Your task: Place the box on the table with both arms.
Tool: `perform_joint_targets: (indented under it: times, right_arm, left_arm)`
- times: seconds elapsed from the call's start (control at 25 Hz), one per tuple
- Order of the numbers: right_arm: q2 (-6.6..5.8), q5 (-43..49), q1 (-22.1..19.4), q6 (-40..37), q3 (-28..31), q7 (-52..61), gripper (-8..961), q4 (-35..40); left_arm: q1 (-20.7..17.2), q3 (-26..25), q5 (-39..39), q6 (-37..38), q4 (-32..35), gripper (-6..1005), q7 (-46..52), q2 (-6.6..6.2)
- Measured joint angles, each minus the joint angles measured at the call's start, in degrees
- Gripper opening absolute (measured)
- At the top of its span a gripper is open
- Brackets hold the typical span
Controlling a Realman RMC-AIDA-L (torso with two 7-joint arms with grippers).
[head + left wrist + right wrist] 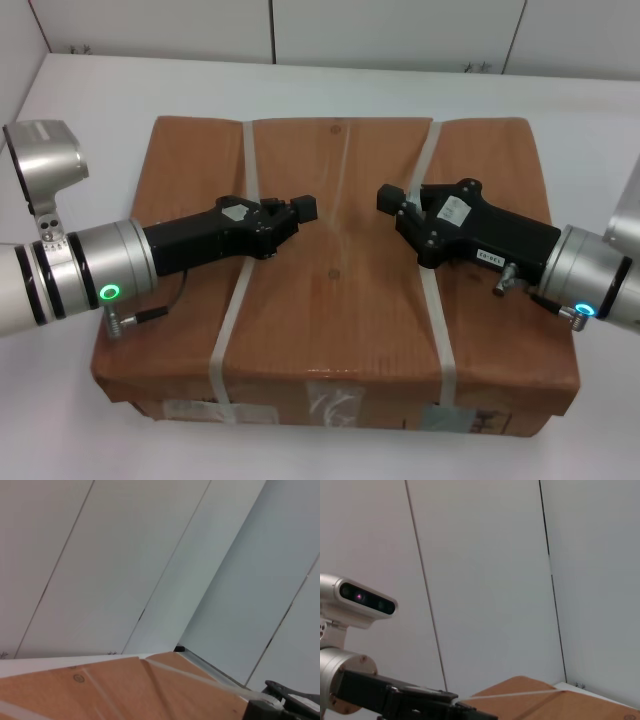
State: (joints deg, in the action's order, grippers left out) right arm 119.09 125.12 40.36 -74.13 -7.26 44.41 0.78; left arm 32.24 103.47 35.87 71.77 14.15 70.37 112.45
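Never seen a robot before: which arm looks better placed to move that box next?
Neither: left gripper and right gripper each hold a strap of the box.

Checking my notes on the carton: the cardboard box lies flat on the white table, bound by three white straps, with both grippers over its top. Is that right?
Not quite. The head view shows two white straps on the cardboard box, not three. The rest holds: it lies flat on the white table, with the left gripper and right gripper over its top.
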Motion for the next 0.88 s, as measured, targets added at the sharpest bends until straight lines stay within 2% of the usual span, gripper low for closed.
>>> perform_joint_targets:
  times: [0.6,0.72,0.88]
  right_arm:
    - [0.0,-0.1,0.4,1.8,0.7,-1.1,6,-1.2]
    - [0.01,-0.1,0.5,4.2,0.7,-1.1,7,-1.8]
    - [0.01,-0.1,2.0,11.3,1.4,-2.6,9,-4.4]
  left_arm:
    - [-0.1,0.0,0.0,-0.4,0.0,6,0.0,0.06]
    - [-0.1,0.0,0.0,-2.2,0.0,6,-0.1,0.2]
    - [0.4,0.3,0.0,-5.7,0.0,6,-0.1,0.54]
